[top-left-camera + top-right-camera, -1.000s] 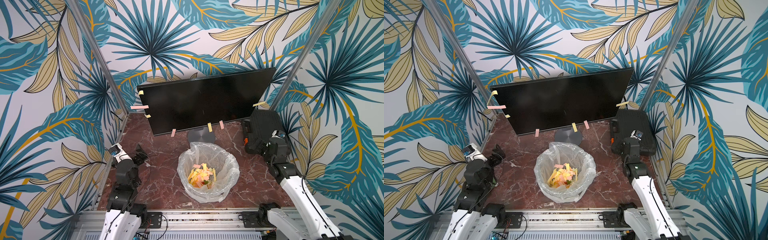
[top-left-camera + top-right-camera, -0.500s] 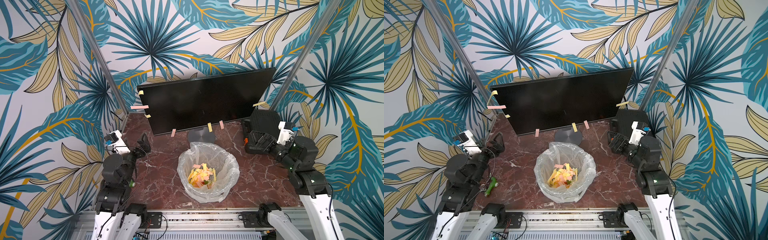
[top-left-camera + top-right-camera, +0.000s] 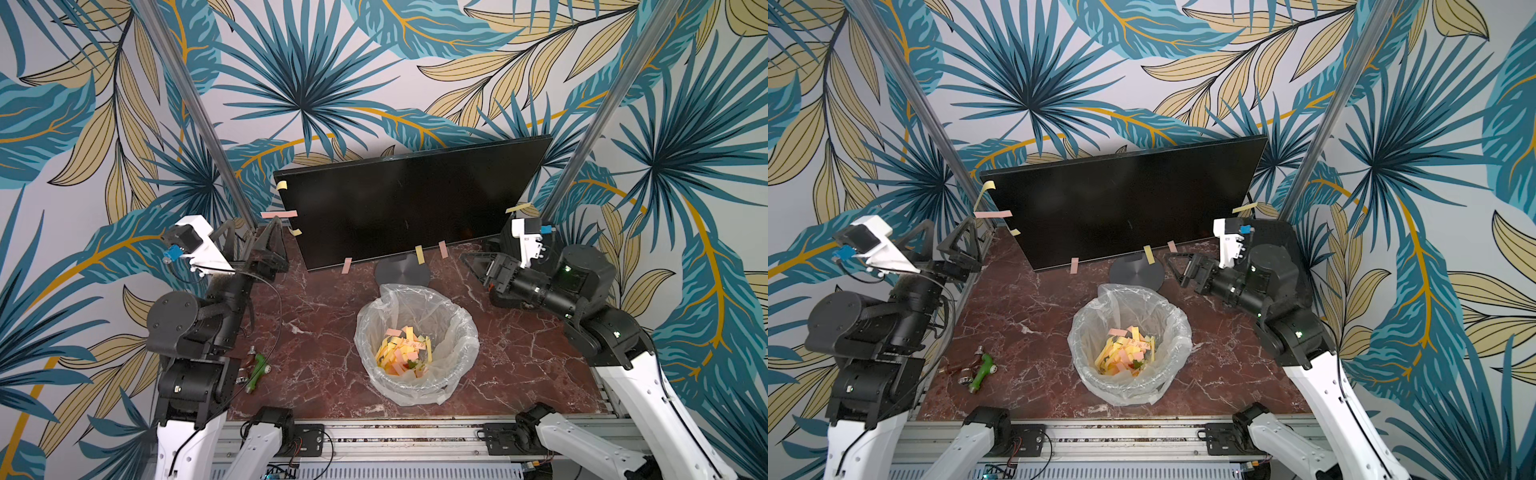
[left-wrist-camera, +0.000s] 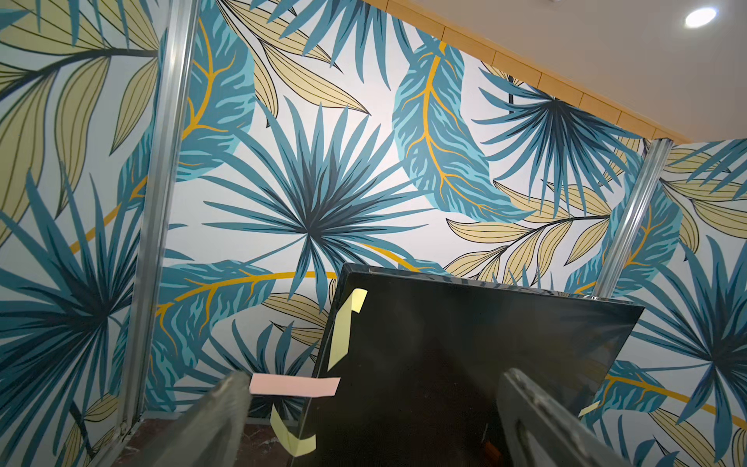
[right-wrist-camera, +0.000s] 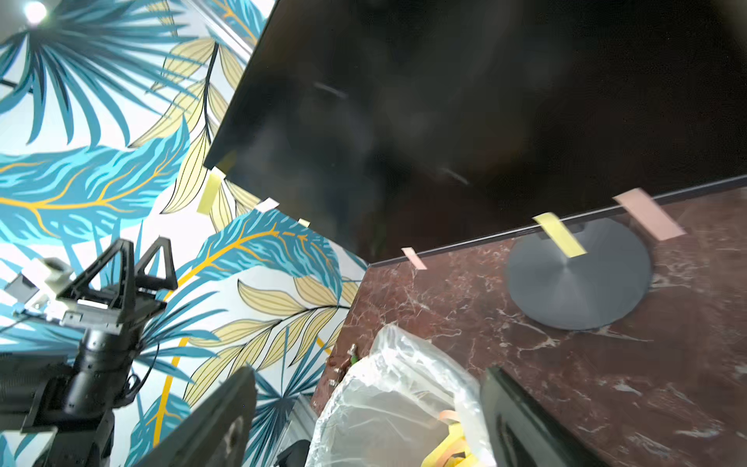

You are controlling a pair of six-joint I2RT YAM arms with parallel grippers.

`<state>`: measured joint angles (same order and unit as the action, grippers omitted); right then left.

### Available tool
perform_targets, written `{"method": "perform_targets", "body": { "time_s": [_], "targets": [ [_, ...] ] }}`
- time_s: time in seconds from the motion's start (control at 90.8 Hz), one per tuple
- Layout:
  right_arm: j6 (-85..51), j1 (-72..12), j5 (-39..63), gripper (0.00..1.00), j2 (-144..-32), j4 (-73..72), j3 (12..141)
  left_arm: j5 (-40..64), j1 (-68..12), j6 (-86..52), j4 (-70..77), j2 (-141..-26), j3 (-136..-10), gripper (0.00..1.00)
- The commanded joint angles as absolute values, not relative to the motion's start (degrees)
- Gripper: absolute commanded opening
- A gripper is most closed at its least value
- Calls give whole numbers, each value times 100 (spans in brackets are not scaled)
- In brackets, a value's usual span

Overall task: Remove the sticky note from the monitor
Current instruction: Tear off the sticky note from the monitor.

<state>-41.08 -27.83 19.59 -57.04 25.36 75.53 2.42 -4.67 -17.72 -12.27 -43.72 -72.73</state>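
The black monitor (image 3: 407,199) (image 3: 1125,208) stands at the back on a round grey base (image 3: 402,270). Several sticky notes hang from its edges: a pink sticky note (image 3: 279,214) (image 4: 294,386) and two yellow ones on the left edge, three along the bottom edge (image 3: 420,254) (image 5: 560,234), and one on the right edge (image 3: 517,207). My left gripper (image 3: 253,239) (image 4: 374,380) is open, raised just short of the left edge. The pink note's free end lies near one finger (image 4: 226,400). My right gripper (image 3: 478,262) (image 5: 370,376) is open and empty, near the monitor's lower right corner.
A bin lined with a clear bag (image 3: 361,328) holds several discarded notes at the table's middle. A green tool (image 3: 257,370) lies at front left. A black box (image 3: 1279,232) sits behind the right arm. Metal posts (image 3: 199,120) flank the monitor.
Both arms have lifted from low rest poses. The left gripper has risen toward the monitor's left edge. The right gripper has swung left toward the bottom edge. The green tool has come into view.
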Motion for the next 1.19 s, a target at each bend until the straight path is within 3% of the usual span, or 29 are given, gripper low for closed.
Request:
{"method": "perform_targets", "body": {
  "time_s": [0.0, 0.242, 0.54, 0.826, 1.179],
  "targets": [
    [-3969, -3345, 1573, 89, -6067, 2271, 7767, 313, -471, -1437, -1192, -4817, -7788, 100],
    [-3800, -4355, 1150, 89, -6803, 2028, 8214, 163, -466, -940, -1564, -5656, -8733, 98],
    [-3687, -4568, 865, 89, -7046, 2001, 8307, 47, -466, -487, -1754, -5499, -8200, 93],
    [-3653, -4761, 773, 89, -7183, 2024, 8377, 121, -466, -343, -1656, -5380, -7835, 84],
    [-3631, -4796, 662, 89, -7189, 2071, 8332, 153, -466, -334, -1412, -5354, -7818, 65]
  ]
}}
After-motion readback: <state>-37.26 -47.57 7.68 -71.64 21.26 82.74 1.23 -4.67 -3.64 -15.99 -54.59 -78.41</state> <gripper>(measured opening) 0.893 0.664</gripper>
